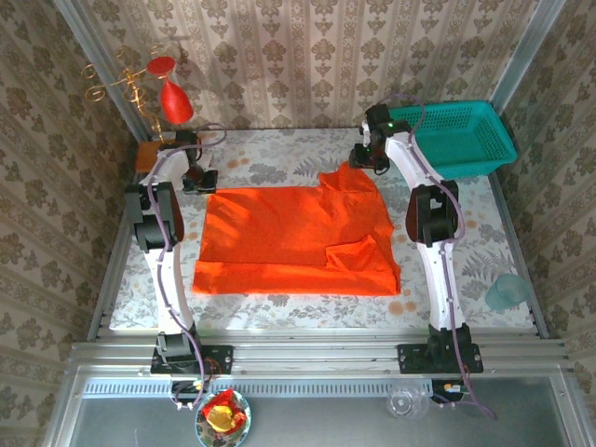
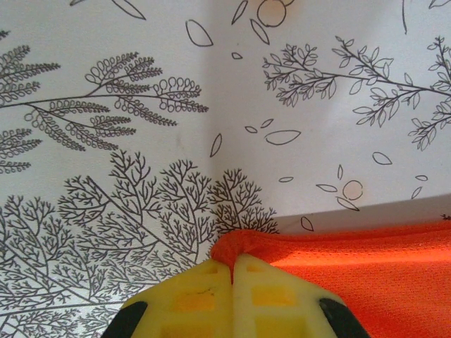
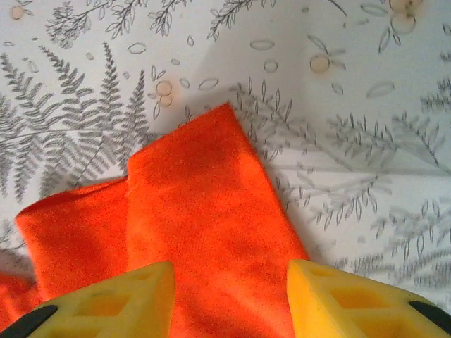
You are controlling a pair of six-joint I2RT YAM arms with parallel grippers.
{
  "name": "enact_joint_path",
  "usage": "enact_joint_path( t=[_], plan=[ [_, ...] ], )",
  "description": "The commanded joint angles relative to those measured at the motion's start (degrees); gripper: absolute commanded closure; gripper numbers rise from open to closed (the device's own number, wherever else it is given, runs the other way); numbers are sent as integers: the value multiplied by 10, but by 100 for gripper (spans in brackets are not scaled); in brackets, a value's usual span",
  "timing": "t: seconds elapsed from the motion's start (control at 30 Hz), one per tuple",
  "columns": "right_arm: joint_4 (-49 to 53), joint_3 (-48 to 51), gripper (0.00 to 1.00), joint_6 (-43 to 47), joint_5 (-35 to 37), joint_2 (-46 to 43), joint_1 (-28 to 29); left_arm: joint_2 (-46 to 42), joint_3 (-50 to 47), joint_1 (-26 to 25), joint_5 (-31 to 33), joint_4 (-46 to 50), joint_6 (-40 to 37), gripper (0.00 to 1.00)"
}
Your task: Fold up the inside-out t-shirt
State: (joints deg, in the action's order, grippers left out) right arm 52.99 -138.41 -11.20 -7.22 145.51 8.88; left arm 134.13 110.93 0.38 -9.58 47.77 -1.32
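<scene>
So far the t-shirt [image 1: 279, 242] is spread out, partly folded over; its corner [image 2: 243, 243] is pinched by the left gripper [image 2: 232, 271], its sleeve [image 3: 204, 211] straddled by the parted right gripper [image 3: 229, 292].

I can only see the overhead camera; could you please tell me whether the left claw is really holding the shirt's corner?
Observer: Yes. On the left wrist camera the left claw is shut, with a bunched edge of the t-shirt pinched between its yellow fingers.
Operator: Thank you. And on the other side, please?
Observer: Not gripping yet. The right wrist camera shows the right claw open, straddling a folded flap of the cloth without pinching it.
</scene>
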Motion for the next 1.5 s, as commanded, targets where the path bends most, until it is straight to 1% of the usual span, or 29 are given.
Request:
enact_joint_path(
  t=[0.0,0.13,0.17,0.27,0.37,0.57,0.73,0.83,0.93,1.0,1.07,1.23,1.33,1.47],
  plan=[
    [49,-77,55,44,28,60,-1,-10,-23,-5,5,3,-9,100],
    [76,-166,59,57,44,110,-4,-12,-29,-5,4,-3,-7,100],
    [75,-176,60,60,51,113,-4,-12,-30,-6,3,-4,-6,100],
    [71,-171,65,60,60,111,-3,-12,-30,-6,-3,-4,-4,100],
    [96,-164,66,54,47,113,-2,-13,-30,-5,-5,-6,-3,100],
    [131,-162,64,42,56,121,-1,-13,-28,-6,-13,-9,2,100],
    [142,-163,65,38,60,125,-2,-13,-30,-6,-15,-8,3,100],
    [142,-163,68,37,63,125,-2,-13,-30,-6,-17,-9,3,100],
    [139,-163,78,38,69,122,-1,-17,-33,-6,-16,-10,3,100],
    [136,-163,81,38,72,119,-1,-21,-34,-6,-16,-11,3,100],
    [131,-162,88,38,74,109,-1,-26,-34,-6,-14,-13,3,100],
    [131,-161,100,37,80,73,-1,-48,-41,-6,-21,-28,10,100],
    [136,-150,100,36,79,43,-1,-75,-61,-6,-24,-47,17,100],
    [140,-107,100,27,64,-10,-1,-110,-88,-5,-27,-68,28,100]
  ],
)
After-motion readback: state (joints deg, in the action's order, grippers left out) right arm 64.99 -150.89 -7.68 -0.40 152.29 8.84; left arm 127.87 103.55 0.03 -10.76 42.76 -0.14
